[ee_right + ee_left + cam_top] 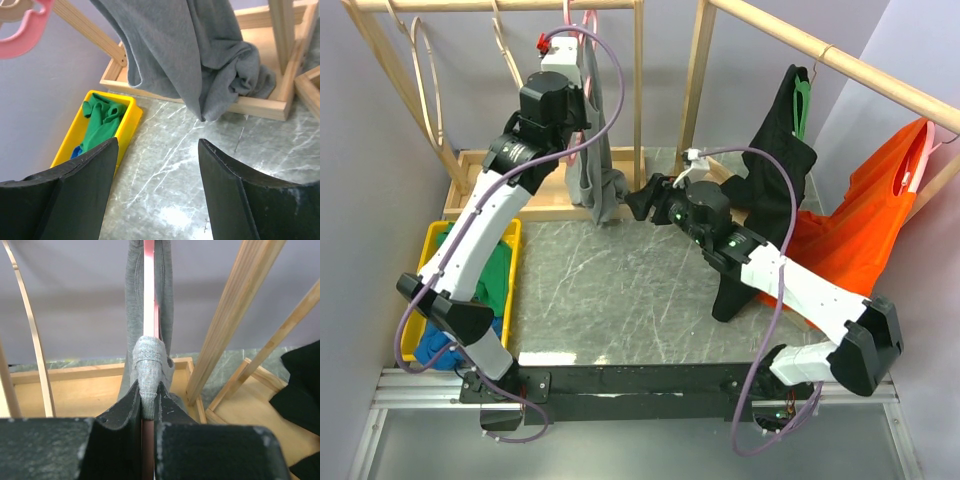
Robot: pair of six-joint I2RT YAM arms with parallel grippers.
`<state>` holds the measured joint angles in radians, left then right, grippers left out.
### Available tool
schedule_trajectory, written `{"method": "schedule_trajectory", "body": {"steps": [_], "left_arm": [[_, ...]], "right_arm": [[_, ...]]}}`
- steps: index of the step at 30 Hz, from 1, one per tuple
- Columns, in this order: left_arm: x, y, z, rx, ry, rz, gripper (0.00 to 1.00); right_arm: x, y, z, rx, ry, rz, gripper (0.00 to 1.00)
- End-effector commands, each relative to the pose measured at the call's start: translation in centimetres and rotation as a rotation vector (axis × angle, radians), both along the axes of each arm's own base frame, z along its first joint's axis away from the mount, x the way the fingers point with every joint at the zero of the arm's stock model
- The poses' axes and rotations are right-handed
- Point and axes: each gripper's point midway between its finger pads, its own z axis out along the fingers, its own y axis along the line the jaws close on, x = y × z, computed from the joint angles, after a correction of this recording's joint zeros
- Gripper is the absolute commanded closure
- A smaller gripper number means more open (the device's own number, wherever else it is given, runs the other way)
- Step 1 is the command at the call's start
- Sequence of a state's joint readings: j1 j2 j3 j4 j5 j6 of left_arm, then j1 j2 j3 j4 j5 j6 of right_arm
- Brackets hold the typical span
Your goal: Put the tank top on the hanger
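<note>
Right pincer (pixel 157 146) over marbled tabletop (pixel 165 212)

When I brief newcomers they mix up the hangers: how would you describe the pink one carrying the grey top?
On the wooden rack at the table's back left, up by its top rail, clamped by the left gripper, is the hanger, pink, with the tank top on it. The cream hangers beside it are bare; the other pink hanger, right, bears an orange garment.
</note>
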<state>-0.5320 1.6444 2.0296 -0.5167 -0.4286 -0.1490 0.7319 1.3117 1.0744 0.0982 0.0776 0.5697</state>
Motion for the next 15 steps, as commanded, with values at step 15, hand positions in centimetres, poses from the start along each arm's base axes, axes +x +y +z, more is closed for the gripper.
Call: {"method": "schedule_trajectory", "body": {"steps": [15], "left_arm": [[3.6, -0.8, 4.5, -0.053, -0.146, 0.022, 0.94]], "right_arm": [[-2.6, -3.2, 4.4, -0.008, -0.126, -0.065, 0.26]]}}
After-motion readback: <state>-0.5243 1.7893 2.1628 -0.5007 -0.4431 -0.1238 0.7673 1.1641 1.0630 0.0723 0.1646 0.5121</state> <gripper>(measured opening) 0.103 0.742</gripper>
